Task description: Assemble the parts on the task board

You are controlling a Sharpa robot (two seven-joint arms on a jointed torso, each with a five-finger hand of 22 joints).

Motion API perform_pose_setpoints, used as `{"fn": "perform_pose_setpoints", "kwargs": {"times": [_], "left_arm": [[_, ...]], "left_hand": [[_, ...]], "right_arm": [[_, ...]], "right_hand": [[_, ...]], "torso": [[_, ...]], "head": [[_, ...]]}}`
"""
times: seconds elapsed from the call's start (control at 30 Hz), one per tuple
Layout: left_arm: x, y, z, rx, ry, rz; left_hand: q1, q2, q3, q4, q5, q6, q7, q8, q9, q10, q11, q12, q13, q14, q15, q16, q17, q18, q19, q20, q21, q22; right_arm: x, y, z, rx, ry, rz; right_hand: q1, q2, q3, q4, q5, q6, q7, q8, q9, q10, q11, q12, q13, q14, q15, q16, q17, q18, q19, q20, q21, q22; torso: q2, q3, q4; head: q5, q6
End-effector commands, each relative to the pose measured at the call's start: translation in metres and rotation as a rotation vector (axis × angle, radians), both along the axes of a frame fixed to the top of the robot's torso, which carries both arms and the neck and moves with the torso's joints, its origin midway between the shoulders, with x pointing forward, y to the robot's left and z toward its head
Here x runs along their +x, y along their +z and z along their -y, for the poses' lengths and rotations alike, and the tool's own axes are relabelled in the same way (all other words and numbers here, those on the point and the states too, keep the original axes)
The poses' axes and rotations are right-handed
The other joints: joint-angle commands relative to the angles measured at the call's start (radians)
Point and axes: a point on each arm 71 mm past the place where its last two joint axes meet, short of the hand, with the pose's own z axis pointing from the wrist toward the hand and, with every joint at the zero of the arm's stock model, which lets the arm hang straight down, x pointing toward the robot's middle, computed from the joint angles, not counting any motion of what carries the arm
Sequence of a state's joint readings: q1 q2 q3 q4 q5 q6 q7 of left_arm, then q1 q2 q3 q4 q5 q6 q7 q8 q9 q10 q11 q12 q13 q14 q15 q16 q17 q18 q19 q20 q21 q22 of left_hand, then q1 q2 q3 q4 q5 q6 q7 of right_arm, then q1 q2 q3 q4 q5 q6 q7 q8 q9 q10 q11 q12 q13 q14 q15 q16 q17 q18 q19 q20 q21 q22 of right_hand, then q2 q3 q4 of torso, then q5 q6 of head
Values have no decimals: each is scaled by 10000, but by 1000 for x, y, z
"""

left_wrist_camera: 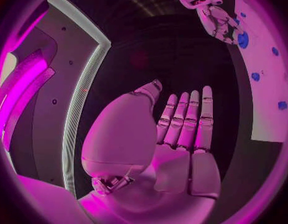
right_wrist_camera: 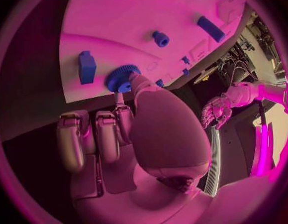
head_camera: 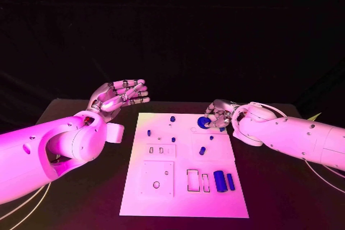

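Right hand (head_camera: 219,116) pinches blue gear (head_camera: 204,121) (board's far edge); left hand (head_camera: 118,96) spread, empty.

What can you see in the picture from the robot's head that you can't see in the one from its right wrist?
The head view alone lays out the whole task board, with two blue bars lying side by side near its front edge. The right wrist view alone shows the teeth round the blue gear up close, and a blue block beside it. Both show the right hand holding that gear at the board, and the left hand raised with nothing in it.
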State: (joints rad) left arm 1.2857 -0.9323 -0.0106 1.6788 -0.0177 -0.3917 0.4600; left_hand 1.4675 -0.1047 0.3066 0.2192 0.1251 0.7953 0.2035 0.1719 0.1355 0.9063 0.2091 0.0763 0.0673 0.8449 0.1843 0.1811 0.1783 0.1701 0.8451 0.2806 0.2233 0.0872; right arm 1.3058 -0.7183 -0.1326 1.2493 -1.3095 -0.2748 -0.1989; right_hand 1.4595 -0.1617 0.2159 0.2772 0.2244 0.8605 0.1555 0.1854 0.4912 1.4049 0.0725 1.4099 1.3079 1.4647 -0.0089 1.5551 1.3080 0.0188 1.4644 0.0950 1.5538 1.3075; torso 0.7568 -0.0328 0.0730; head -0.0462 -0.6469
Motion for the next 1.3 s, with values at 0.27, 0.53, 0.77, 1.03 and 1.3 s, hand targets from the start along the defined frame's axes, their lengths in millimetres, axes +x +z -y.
{"fn": "perform_pose_setpoints", "kwargs": {"times": [0.27,0.53,0.77,1.03,1.3], "left_arm": [[-1,1,2,-45,-220,63],[-1,1,2,-43,-221,59],[-1,1,1,-36,-208,50],[0,1,1,-31,-205,40],[-1,1,1,-33,-237,22]], "left_hand": [[28,-80,42,-7,-61,7,474,41,0,58,33,-47,-6,-71,-27,-39,17,115,75,-3,43,-12],[33,-78,48,-13,-66,3,480,39,-1,55,35,-51,-7,-71,-27,-39,22,115,76,-3,43,-13],[43,-72,58,-22,-68,-1,486,38,-2,53,37,-57,-8,-71,-28,-39,29,116,77,-4,43,-16],[50,-68,65,-29,-68,-3,488,38,-3,52,38,-59,-8,-71,-28,-39,33,116,78,-4,44,-17],[55,-66,70,-33,-68,-3,488,38,-3,53,38,-60,-8,-71,-27,-39,36,117,79,-4,44,-18]], "right_arm": [[-6,-2,-8,-894,202,646],[-10,2,-11,-764,195,1255],[-15,7,-14,-491,252,1785],[-26,17,-27,-112,544,2367],[-36,23,-64,-53,1207,2834]], "right_hand": [[-97,-130,366,-27,278,373,-16,122,-39,243,-32,179,1022,1001,44,56,2358,-158,1011,33,81,2529],[-145,-73,1096,-85,539,811,-148,228,-85,418,-151,311,1192,1013,-55,77,2410,-167,1028,-47,110,2563],[-254,-145,1575,-184,733,970,-207,262,-110,541,-209,410,1318,1021,-111,91,2448,-176,1044,-105,136,2594],[-410,-180,1763,-195,766,1004,-213,259,-123,612,-215,473,1395,1030,-119,106,2487,-181,1051,-119,148,2609],[-536,-217,1905,-231,645,997,-210,243,-136,616,-214,469,1402,1033,-121,110,2501,-182,1052,-125,150,2611]], "torso": [[-4,9,-7],[-2,8,-3],[2,8,-2],[-5,5,-21],[11,14,-22]], "head": [[16,-25],[13,-8],[10,21],[-2,33],[-17,73]]}}
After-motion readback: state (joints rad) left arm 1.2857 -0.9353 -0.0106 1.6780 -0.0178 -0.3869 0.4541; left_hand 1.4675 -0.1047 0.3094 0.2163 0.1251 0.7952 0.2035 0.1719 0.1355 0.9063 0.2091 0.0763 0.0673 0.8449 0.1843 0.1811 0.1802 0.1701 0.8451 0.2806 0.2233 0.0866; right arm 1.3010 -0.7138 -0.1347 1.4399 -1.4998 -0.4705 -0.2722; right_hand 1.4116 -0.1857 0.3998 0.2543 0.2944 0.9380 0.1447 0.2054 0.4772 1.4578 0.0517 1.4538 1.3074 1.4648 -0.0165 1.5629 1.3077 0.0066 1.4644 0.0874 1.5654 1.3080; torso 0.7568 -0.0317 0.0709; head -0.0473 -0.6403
